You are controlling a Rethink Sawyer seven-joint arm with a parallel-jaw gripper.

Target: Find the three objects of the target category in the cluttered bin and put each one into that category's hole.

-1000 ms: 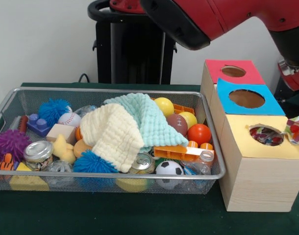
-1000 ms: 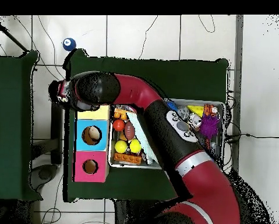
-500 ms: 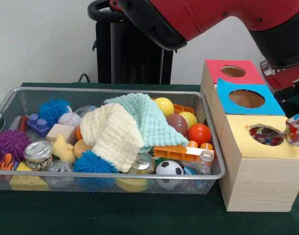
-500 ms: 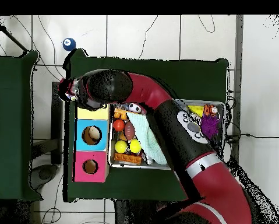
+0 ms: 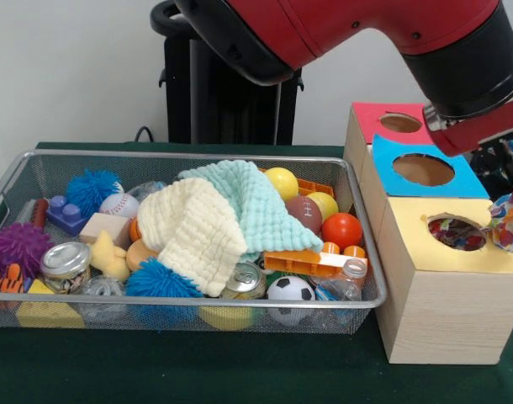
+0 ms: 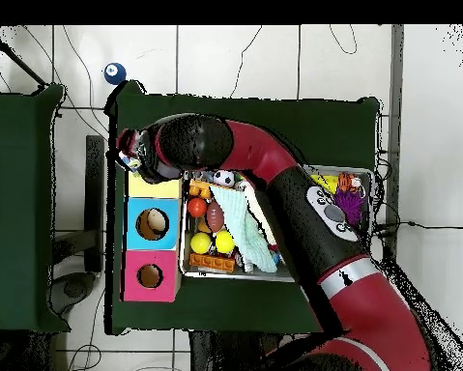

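Observation:
My gripper (image 5: 506, 192) hangs at the right edge of the front view, over the right end of the yellow-topped box (image 5: 425, 248). It is shut on a white polka-dot fabric (image 5: 508, 222) that dangles just right of the ragged round hole (image 5: 455, 233). A patterned fabric (image 5: 458, 236) shows inside that hole. The wire mesh bin (image 5: 189, 155) stands left of the boxes, full of toys. In the overhead view my wrist (image 6: 130, 160) covers the yellow box's far end (image 6: 154, 187); the fabric is partly hidden there.
A mint waffle cloth (image 5: 258, 202) and a cream waffle cloth (image 5: 193, 227) lie heaped in the bin's middle, among balls, cans and blocks. The blue-topped hole (image 5: 423, 169) and the red-topped hole (image 5: 400, 123) lie behind the yellow one. The black pedestal (image 5: 227, 84) stands behind the bin.
My arm has swung over the boxes, and the gripper has come into the front view above the polka-dot fabric. The fabric now hangs narrower, slightly nearer the hole.

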